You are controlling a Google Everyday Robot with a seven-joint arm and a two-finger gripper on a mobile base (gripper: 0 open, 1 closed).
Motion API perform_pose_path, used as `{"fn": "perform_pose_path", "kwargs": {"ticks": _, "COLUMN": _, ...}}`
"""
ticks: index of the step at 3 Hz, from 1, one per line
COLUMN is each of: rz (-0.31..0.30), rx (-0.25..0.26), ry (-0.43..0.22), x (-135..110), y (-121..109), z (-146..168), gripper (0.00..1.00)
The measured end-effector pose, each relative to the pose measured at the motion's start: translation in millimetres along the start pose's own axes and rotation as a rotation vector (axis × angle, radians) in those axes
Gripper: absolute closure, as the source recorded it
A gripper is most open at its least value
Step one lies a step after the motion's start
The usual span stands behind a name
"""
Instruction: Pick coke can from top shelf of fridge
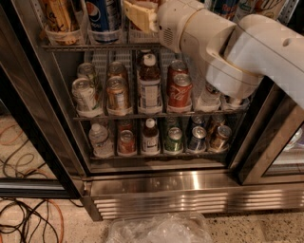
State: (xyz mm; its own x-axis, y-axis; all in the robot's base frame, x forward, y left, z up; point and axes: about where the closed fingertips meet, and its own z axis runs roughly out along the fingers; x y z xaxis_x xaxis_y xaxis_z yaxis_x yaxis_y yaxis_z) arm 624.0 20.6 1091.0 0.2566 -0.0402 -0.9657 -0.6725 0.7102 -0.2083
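Observation:
The fridge (166, 187) stands open in front of me, with wire racks of drinks. My gripper (138, 14) is at the top edge of the view, reaching into the top shelf (66, 47) to the right of a blue Pepsi can (103, 14). My white arm (223, 45) comes in from the right and covers the shelf's right half. The coke can on that shelf is hidden behind the gripper. A red Coca-Cola can (179, 91) stands on the middle rack, below the arm.
A tan can (59, 16) stands at the far left of the top shelf. The lower racks hold several cans and bottles (150, 85). The dark door frame (268, 137) stands at right. A crumpled plastic bag (159, 230) and cables (28, 218) lie on the floor.

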Motion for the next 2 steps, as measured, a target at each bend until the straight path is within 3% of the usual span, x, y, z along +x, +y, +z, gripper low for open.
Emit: {"fn": "perform_pose_path", "kwargs": {"ticks": 2, "rz": -0.057, "rx": 0.007, "ry": 0.034, "x": 0.3, "y": 1.5, "z": -2.0, "gripper": 1.0}}
